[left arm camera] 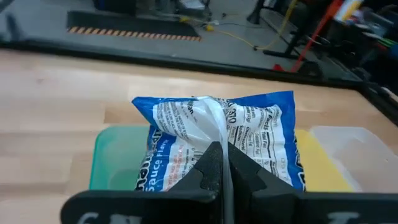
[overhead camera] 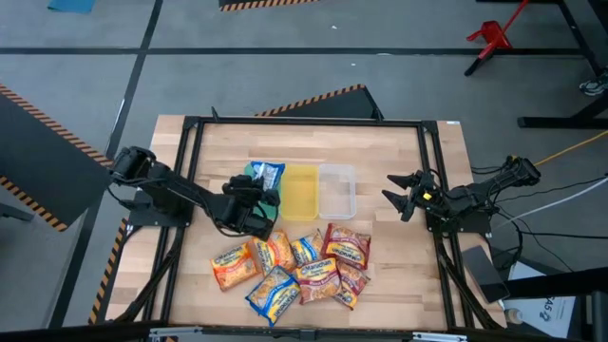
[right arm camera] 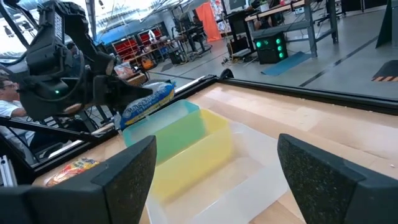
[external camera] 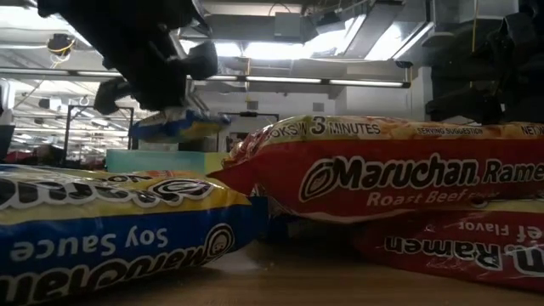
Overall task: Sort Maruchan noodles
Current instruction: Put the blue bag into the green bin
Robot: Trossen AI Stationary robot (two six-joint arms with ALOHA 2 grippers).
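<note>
My left gripper (overhead camera: pixel 258 197) is shut on a blue-yellow Maruchan packet (left arm camera: pixel 217 140) and holds it over the green tray (overhead camera: pixel 269 193), the left one of three trays in a row. The same packet (right arm camera: pixel 148 101) hangs above the green tray in the right wrist view. Several red, orange and blue-yellow packets (overhead camera: pixel 294 268) lie heaped on the table near its near edge. My right gripper (overhead camera: pixel 404 195) waits open at the table's right edge, level with the trays, touching nothing. My left gripper pinches the blue-yellow packet by its white crimped back seam (left arm camera: pixel 214 134) between its two fingers (left arm camera: pixel 208 168). The fingers come level from the table's left side. The packet is lifted clear, sticking out past the fingertips over the green tray (left arm camera: pixel 112 155).
The yellow tray (overhead camera: pixel 301 192) and the clear tray (overhead camera: pixel 336 190) stand side by side right of the green one. A black frame rail (overhead camera: pixel 190 171) borders the table. Bare wood lies beyond the trays and to their right. In the low view, packets (external camera: pixel 382 170) fill the foreground.
</note>
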